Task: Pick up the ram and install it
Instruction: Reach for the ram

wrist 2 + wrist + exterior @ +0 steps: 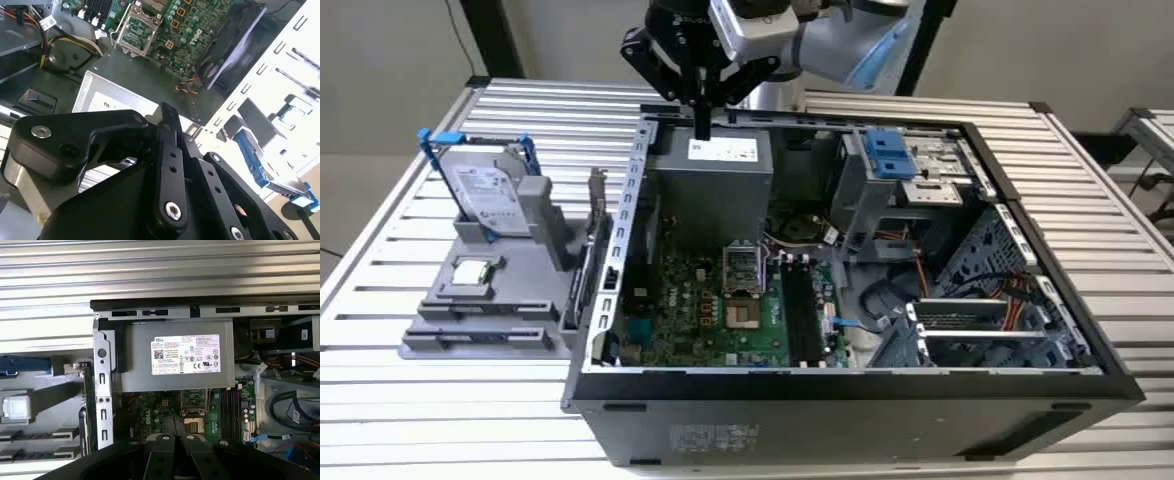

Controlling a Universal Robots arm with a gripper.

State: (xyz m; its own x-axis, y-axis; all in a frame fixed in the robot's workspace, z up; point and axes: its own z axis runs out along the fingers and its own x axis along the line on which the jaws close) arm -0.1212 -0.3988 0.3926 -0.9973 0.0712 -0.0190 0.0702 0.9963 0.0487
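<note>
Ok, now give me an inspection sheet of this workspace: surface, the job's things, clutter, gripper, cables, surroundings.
Surface: slatted metal table carrying an open computer case that lies on its side.
Job's things: the ram stands on edge in the grey holder, beside the case's outer wall; not yet picked up.
Clutter: a hard drive in a blue-edged frame and a small square silver chip, both on the holder.
Gripper: the gripper is shut and empty, above the power supply.
Cables: coloured wires inside the case, apart from the gripper.
Surroundings: plain wall; a second slatted table at the exterior view's right edge.
</note>
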